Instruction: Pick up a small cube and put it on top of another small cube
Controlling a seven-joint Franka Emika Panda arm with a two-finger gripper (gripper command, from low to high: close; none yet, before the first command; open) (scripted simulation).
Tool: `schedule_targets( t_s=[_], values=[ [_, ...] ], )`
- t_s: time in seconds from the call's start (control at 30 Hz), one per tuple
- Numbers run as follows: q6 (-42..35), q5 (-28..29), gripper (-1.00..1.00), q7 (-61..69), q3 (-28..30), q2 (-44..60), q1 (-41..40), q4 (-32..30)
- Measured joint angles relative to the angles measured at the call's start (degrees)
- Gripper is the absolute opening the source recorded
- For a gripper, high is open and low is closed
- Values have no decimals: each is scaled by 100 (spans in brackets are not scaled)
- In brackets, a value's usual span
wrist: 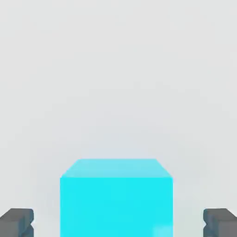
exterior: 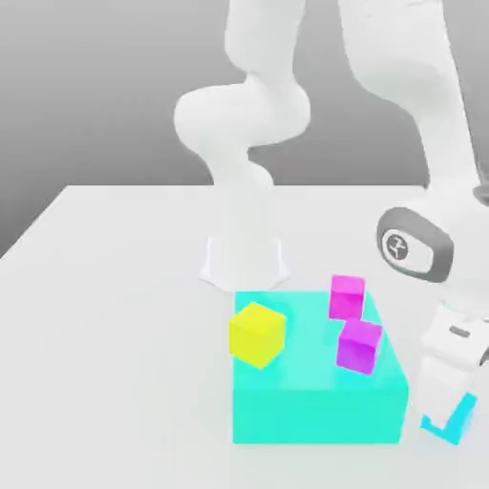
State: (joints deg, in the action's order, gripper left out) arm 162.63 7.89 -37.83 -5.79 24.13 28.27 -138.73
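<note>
I have my gripper low at the lower right of the exterior view, down at the table just off the right flank of the large turquoise block. The small cyan cube sits on the table between my fingers, low in the middle of the hand view. My fingers are spread wide, one dark pad showing at each lower corner, both apart from the cube's sides. I judge that I am placed this way to straddle the cube before closing, so it is not yet held.

In the exterior view the cube peeks out beside my hand at the lower right edge. On top of the turquoise block stand two magenta cubes, near each other right of centre, and a yellow cube tilted near the block's left edge. A magenta cube is likely my stacking target, being of like size.

As for writing: I see only a small round emblem on my wrist joint; I cannot read it. The cubes carry no labels.
</note>
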Motion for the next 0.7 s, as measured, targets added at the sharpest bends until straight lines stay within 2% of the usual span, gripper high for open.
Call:
schedule_targets(
  t_s=[0.2, 0.33, 0.43, 0.57, 0.7],
  values=[
    [-64, -9, -100, 9, -16, -79, -9, -18],
    [-662, -279, -100, 219, -207, -837, -161, -177],
    [-1080, -683, -100, 664, -272, -1452, -377, -369],
    [-1641, -1052, -100, 1175, -173, -2284, -625, -638],
    [-2198, -1150, -100, 1501, 0, -3118, -768, -909]
  ],
)
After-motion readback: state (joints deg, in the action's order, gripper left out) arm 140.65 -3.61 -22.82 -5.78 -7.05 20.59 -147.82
